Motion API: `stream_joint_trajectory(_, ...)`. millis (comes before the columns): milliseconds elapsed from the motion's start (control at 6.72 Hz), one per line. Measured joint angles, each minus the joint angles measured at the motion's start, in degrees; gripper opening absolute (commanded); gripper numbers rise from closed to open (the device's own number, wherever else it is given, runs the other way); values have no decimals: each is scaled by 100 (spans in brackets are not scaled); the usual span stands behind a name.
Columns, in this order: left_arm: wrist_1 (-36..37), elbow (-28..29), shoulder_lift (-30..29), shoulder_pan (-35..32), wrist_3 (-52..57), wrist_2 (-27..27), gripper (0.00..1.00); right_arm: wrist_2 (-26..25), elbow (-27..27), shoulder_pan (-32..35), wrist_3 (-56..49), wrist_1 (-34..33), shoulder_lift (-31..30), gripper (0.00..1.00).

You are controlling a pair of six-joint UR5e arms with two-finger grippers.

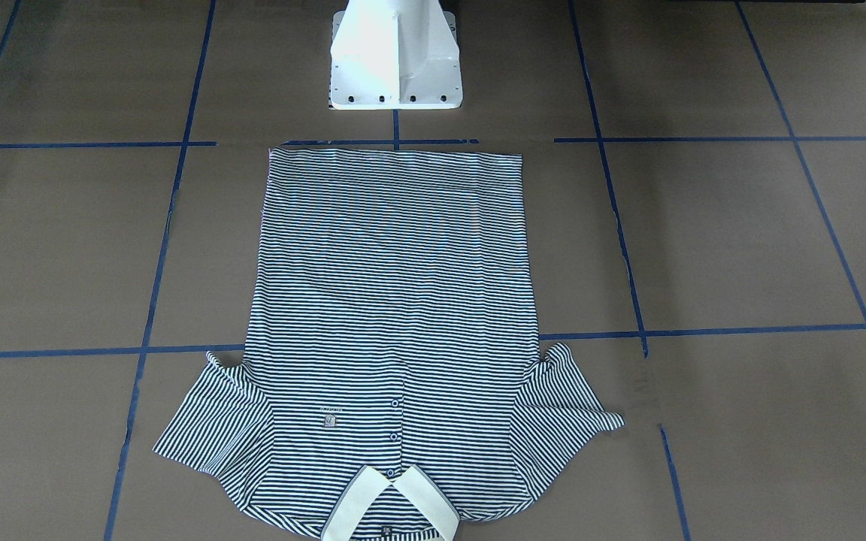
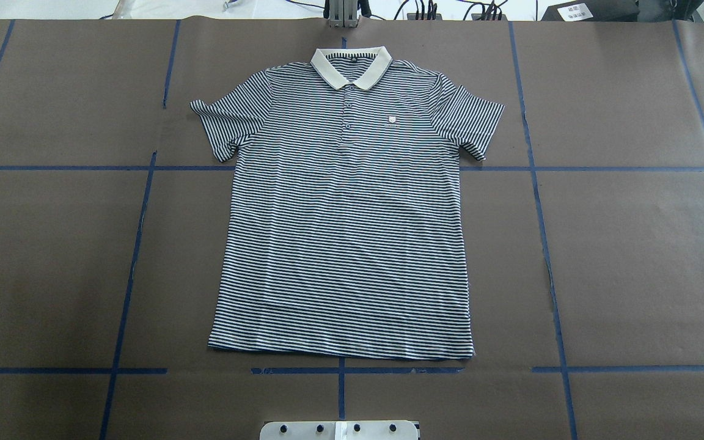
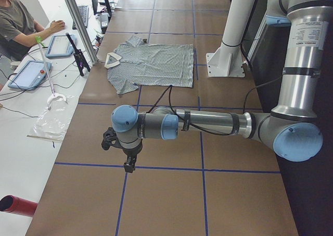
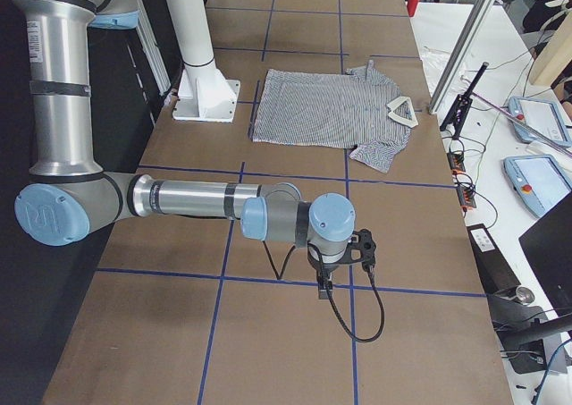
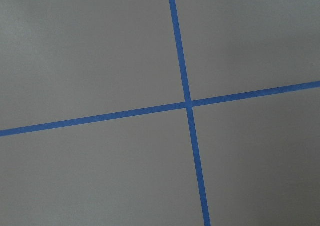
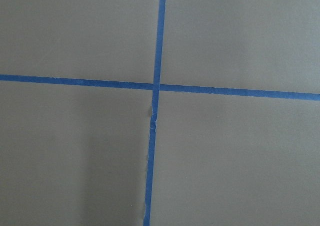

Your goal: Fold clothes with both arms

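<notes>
- Shirt [image 2: 346, 214]: lies flat and face up in the middle of the table [image 2: 633, 244], with its collar toward the far edge and its hem [image 2: 340, 353] toward the robot's edge. No fold shows, so I judge the task to be at its start.
- Left gripper [image 3: 128, 165]: hangs over bare table near the left end, well apart from the shirt. It shows only in a side view, so I cannot tell whether its fingers are apart or together. Its wrist camera shows only a tape cross [image 5: 188, 104].
- Left sleeve [image 2: 223, 122]: short, spread outward and a little rumpled.
- Cloth: a thin, limp knit in fine navy-and-white stripes. The collar [image 2: 352, 67] is plain cream and looks stiffer.
- Right sleeve [image 2: 468, 122]: spread outward like the left one.
- Right gripper [image 4: 323, 287]: hangs near the right end, also well apart from the shirt. I cannot tell the state of its fingers either.
- Next, as I judge it: both arms must travel inward and pinch low at matching edges, lifting together so the stripes stay straight.
</notes>
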Motion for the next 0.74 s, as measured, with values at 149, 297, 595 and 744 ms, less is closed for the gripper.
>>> stream_joint_trajectory(149,-5,2,-1,0,-2,-2,100,-25,68,-14,5,-23,4,100)
stream_joint_trajectory(297,-14,1,-1,0,-2,-4,100,-60,161,-58,87,-38,18,100)
stream_joint_trajectory(595,-68,-8,-250,23,-18,35,100,-77,195,-526,670,431,165,100)
stream_joint_trajectory(744,-219,8,-583,40,-17,30,100,-115,133,-981,1303,876,397,100)
